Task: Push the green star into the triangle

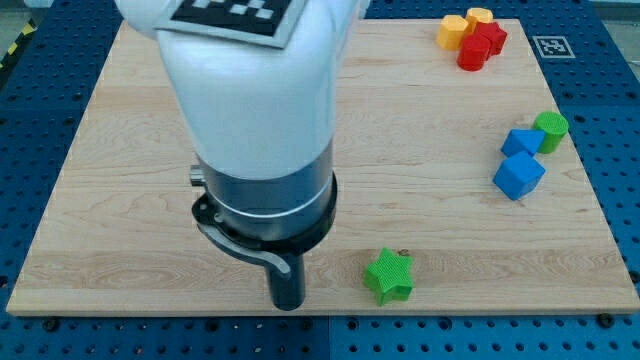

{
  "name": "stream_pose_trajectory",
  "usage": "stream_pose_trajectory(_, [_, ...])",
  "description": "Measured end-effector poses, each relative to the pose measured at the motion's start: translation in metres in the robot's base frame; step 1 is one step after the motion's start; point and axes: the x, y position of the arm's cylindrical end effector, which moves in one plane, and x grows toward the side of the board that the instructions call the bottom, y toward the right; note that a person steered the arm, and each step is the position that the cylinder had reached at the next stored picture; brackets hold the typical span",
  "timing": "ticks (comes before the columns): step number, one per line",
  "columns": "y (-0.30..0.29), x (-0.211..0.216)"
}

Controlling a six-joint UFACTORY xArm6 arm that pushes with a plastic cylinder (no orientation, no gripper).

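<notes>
The green star (pixel 388 277) lies near the view's bottom edge, right of centre. My tip (pixel 288 304) touches the board to the star's left, a short gap away and not touching it. The rod hangs under the large white and dark arm body (pixel 262 130), which fills the view's centre left. Two blue blocks lie at the view's right: a smaller one (pixel 522 141), possibly the triangle, and a cube-like one (pixel 518 175) just below it. The two blue blocks touch or nearly touch.
A green cylinder-like block (pixel 551 131) sits against the smaller blue block at the right edge. At the view's top right, two yellow-orange blocks (pixel 455 31) (pixel 480 16) and two red blocks (pixel 482 44) cluster together. The wooden board (pixel 120 200) ends just below the star.
</notes>
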Motion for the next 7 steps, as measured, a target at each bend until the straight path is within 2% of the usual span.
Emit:
stream_pose_trajectory(3, [0.046, 0.001])
stream_pose_trajectory(5, [0.135, 0.001])
stream_pose_trajectory(6, [0.152, 0.001])
stream_pose_trajectory(7, [0.139, -0.005])
